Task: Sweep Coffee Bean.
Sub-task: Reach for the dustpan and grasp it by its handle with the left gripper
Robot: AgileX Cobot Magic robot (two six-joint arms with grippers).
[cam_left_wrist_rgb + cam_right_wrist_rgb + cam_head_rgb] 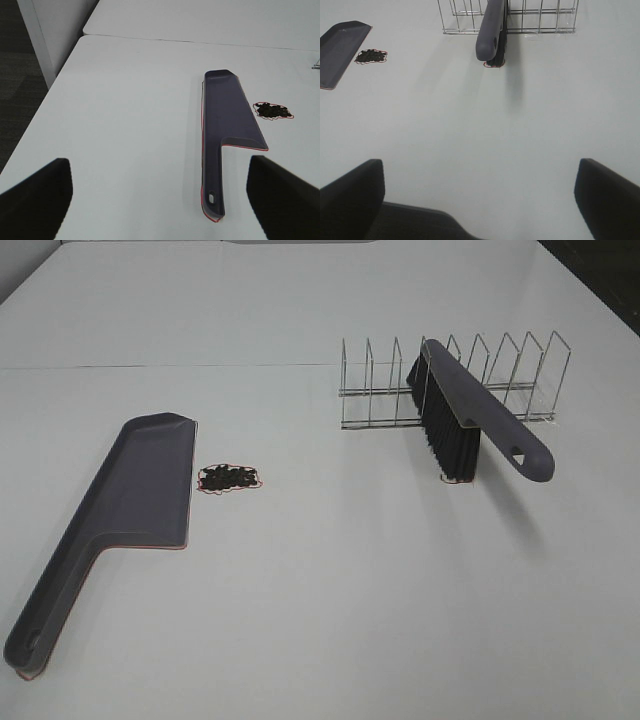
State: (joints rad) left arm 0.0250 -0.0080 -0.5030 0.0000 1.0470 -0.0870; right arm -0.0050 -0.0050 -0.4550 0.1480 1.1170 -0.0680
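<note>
Left jaws, right jaws both released wide, nothing held. Beans [230,478] in small heap on counter [330,620], just beside dustpan [140,490] lip, on left. Brush [470,420] leans in rack [500,375], handle end toward right jaws, long axis straight ahead of them. I judge right arm nearer for brush.

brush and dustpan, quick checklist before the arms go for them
1. Coffee beans in one tight pile, close beside the dustpan but not touching it: ok
2. Dustpan lying flat on the table, handle clear: ok
3. Brush propped in the wire rack, bristles down on the table, handle sticking out free: ok
4. Brush free of the rack wires for lifting: cannot tell
5. Left fingers open and empty: ok
6. Right fingers open and empty, facing the brush handle: ok
</note>
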